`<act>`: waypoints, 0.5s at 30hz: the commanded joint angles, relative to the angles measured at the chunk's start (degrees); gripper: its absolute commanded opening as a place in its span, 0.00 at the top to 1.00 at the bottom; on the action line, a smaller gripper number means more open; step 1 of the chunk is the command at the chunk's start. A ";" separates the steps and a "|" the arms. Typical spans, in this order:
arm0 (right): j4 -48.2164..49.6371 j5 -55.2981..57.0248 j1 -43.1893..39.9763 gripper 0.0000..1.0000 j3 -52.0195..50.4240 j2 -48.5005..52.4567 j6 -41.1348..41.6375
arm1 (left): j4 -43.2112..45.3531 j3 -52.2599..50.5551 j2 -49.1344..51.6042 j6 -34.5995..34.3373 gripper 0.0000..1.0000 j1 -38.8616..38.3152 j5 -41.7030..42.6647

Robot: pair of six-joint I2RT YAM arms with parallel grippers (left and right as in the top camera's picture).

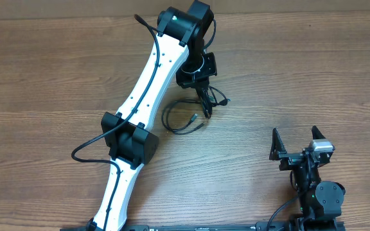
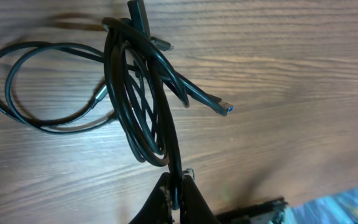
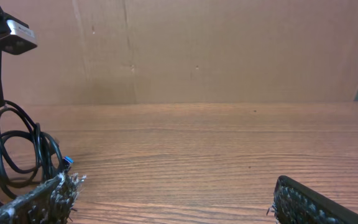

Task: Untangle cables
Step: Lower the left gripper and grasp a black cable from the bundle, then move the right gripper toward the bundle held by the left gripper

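One wood-grain table, brown wall behind; left fingers clench the cables, right fingers spread.

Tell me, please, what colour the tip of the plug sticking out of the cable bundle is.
Blue, on a black plug; clearest in the left wrist view.

The left arm slanted across the bench from its mounting edge to the far edge, blocking the middle. Under the left gripper, the bunched cables cluttered mid-bench. Bare wood stood between them and the right gripper, and at the far right corner.
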 commanded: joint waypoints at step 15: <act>5.46 -41.51 -0.22 0.00 -0.59 -0.52 29.86 | -0.15 1.55 -2.47 8.04 0.96 -1.44 2.10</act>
